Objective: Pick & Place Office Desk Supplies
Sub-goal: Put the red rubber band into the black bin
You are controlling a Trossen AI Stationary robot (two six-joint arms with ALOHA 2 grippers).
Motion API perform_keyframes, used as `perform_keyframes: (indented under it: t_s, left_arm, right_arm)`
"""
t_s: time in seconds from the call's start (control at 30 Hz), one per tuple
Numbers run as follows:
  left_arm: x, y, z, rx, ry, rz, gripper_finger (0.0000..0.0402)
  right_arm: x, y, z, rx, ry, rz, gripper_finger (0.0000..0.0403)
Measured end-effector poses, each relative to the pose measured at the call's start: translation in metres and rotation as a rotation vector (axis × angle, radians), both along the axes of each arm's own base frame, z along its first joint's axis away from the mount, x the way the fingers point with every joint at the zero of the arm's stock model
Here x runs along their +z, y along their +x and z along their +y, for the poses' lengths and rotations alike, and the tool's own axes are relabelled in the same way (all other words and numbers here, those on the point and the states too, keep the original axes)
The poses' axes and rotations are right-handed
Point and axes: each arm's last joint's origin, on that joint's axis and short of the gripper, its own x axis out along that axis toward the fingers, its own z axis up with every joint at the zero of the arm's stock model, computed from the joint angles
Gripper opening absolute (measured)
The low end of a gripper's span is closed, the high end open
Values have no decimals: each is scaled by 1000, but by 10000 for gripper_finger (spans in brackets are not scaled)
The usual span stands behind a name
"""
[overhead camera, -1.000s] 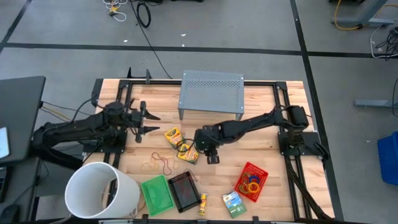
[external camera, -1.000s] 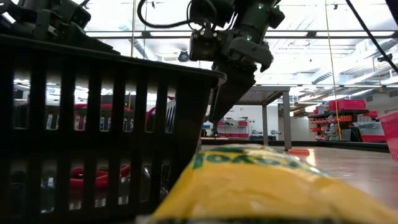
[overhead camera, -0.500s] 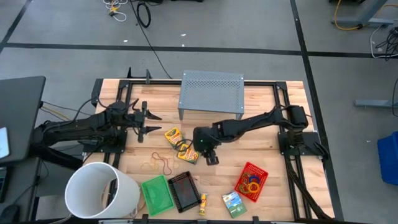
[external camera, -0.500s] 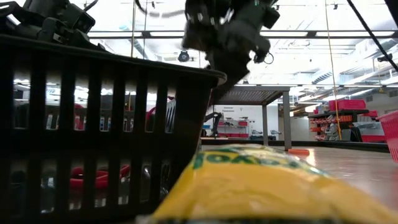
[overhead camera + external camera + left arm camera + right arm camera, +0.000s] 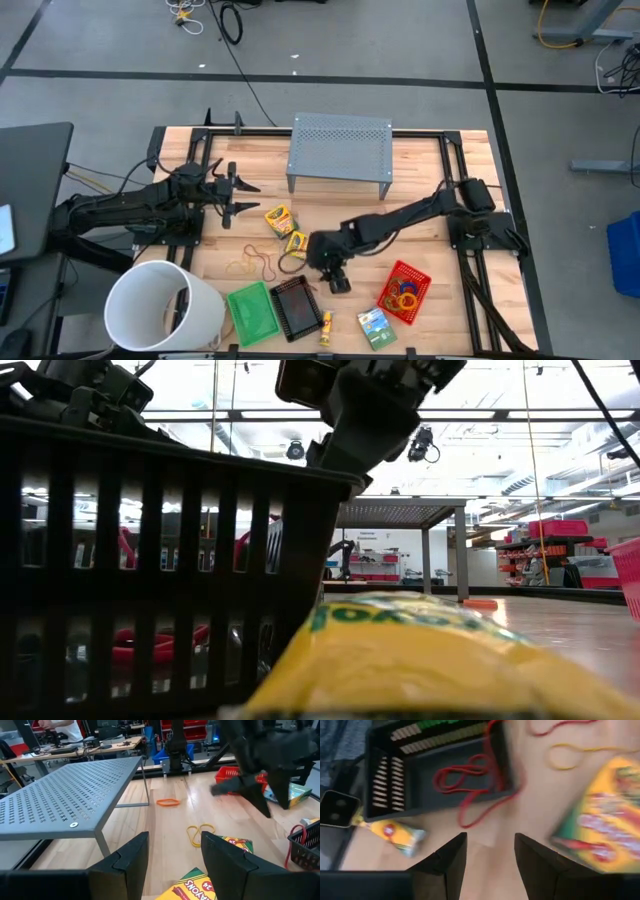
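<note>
My right gripper (image 5: 338,280) hangs open over bare wood between the crayon boxes (image 5: 296,243) and the black mesh tray (image 5: 297,305). In its wrist view the open gripper (image 5: 490,865) looks down on the black tray (image 5: 435,770), where a red rubber band (image 5: 465,775) lies with one loop draped over the rim onto the table. The yellow glue stick (image 5: 390,832) lies beside the tray, and one crayon box (image 5: 600,820) lies flat nearby. My left gripper (image 5: 245,196) waits open at the table's left, touching nothing.
The white bucket (image 5: 165,305) stands at the near left corner and the grey perforated stand (image 5: 340,150) at the far middle. A green tray (image 5: 252,310), a red tray with rings (image 5: 403,292) and a small green box (image 5: 375,326) sit near the front edge. Loose rubber bands (image 5: 255,263) lie left of centre.
My right gripper has moved from above the crayon boxes toward the table's near edge and now hangs just short of the black tray. Nothing on the table has shifted.
</note>
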Motion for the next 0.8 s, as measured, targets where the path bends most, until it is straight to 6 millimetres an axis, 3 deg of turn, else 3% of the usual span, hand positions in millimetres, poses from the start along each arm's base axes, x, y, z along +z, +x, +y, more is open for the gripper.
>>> perform_keyframes:
  t_s: [0.2, 0.3, 0.53, 0.67, 0.8]
  left_arm:
    - [1, 0, 0, 0, 3, -7, 185]
    - [2, 1, 0, 0, 5, -16, 185]
    - [0, 2, 1, -1, 0, -4, 185]
    - [0, 4, 1, 0, 0, -1, 185]
    - [-1, 5, 1, 3, 1, 7, 185]
  right_arm:
    - [-10, 4, 17, 12, 39, -24, 171]
    - [-12, 5, 20, -4, 47, -31, 171]
    - [-41, 10, 24, -31, 35, 34, 171]
    - [-43, 11, 25, -32, 19, 17, 171]
    - [-42, 11, 25, -16, -12, -4, 138]
